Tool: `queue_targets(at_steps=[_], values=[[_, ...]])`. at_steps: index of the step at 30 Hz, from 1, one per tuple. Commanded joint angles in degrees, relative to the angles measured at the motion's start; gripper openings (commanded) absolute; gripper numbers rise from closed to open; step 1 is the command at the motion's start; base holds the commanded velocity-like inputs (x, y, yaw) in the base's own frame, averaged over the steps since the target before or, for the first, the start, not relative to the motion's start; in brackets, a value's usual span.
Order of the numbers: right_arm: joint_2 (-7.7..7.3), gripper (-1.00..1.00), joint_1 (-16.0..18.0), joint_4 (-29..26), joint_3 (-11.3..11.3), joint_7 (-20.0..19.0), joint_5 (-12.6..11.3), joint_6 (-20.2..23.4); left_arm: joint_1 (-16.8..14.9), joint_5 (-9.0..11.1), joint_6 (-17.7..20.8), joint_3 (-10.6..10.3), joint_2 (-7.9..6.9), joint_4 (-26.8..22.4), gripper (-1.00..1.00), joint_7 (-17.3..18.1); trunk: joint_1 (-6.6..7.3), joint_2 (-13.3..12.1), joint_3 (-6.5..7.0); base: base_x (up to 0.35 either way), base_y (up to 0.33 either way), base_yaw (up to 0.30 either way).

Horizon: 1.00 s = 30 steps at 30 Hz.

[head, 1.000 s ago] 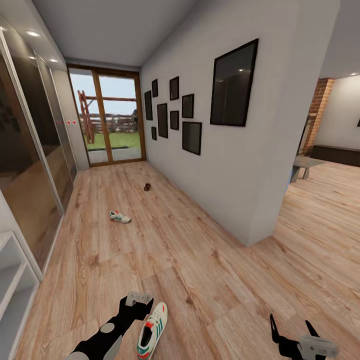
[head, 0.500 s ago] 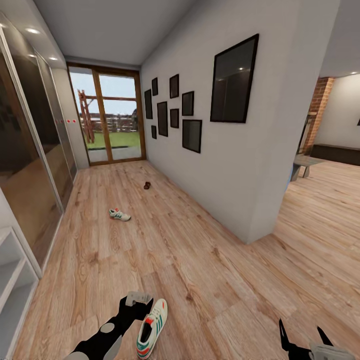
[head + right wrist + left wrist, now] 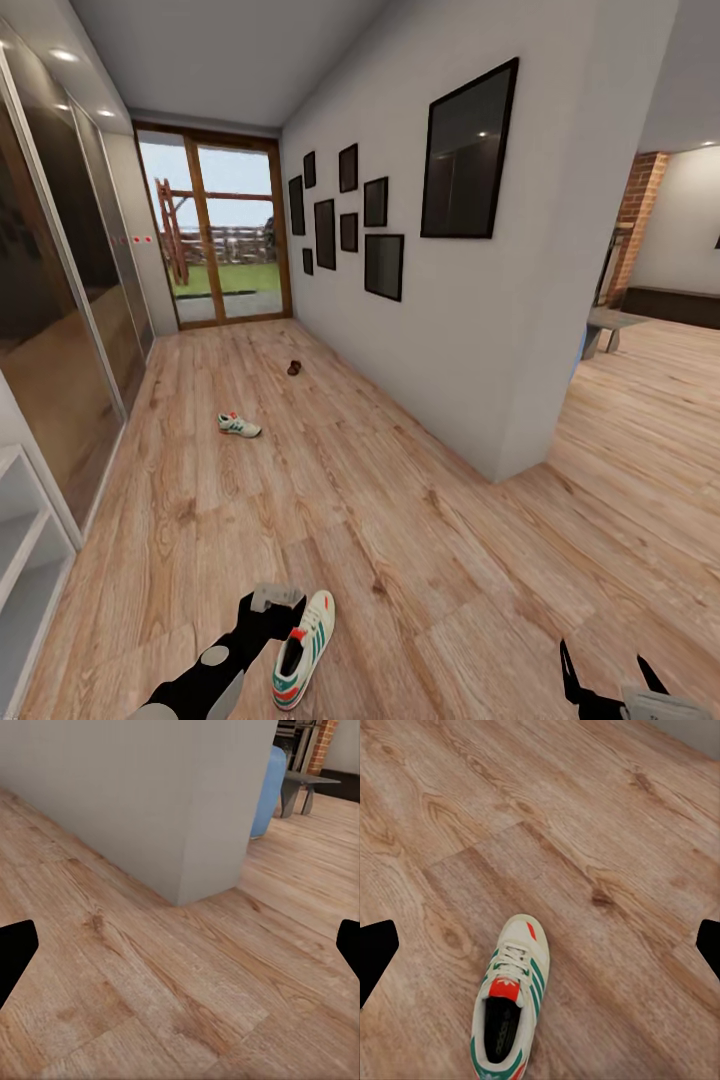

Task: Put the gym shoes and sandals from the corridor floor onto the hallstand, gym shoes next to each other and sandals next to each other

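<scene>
One gym shoe (image 3: 303, 648) lies on the corridor floor (image 3: 400, 540) close in front of me, heel toward me; the left wrist view shows it from above (image 3: 508, 1001). My left gripper (image 3: 278, 612) hovers just beside and above it, open, its dark fingertips (image 3: 375, 952) spread wide with nothing between them. The other gym shoe (image 3: 239, 425) lies farther down the corridor. One dark sandal (image 3: 294, 368) rests beyond it near the right wall. The hallstand (image 3: 22, 540) shows as pale shelves at the left edge. My right gripper (image 3: 608, 682) is open low at the right.
A white wall with dark picture frames (image 3: 460, 160) ends in a corner (image 3: 202, 870) at the right. Glass sliding doors (image 3: 60, 330) line the left side and a glazed door (image 3: 215, 240) closes the far end. A blue object (image 3: 268, 791) and a bench (image 3: 304, 784) stand past the corner.
My right gripper has dropped lower and further right in the head view. The whole picture has shifted slightly, so the camera moved; shoes and left gripper keep their places.
</scene>
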<state>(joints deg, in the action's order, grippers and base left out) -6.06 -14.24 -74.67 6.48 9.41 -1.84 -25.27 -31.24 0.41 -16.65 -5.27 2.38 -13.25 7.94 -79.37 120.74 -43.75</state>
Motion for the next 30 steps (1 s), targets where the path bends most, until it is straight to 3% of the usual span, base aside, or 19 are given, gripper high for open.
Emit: queue_targets(at_steps=[1,24,30], values=[[-0.02,1.00,-0.03,-0.03,-0.06,0.14,-0.18,-0.13,-0.05,0.06,-0.23,-0.24,-0.01,0.07,1.00,-0.06,-0.22,0.44,-0.23,0.000,0.000,0.000],[0.00,1.00,0.08,1.94,0.02,0.17,-0.18,-0.12,-0.05,0.20,-0.24,-0.30,-0.05,-0.06,1.00,0.13,-5.27,9.66,-4.36,0.000,0.000,0.000],[0.00,1.00,0.09,2.02,0.01,0.17,-0.18,-0.13,-0.05,0.20,-0.23,-0.27,-0.07,-0.08,1.00,0.12,-5.27,9.66,-4.36,0.000,0.000,0.000]])
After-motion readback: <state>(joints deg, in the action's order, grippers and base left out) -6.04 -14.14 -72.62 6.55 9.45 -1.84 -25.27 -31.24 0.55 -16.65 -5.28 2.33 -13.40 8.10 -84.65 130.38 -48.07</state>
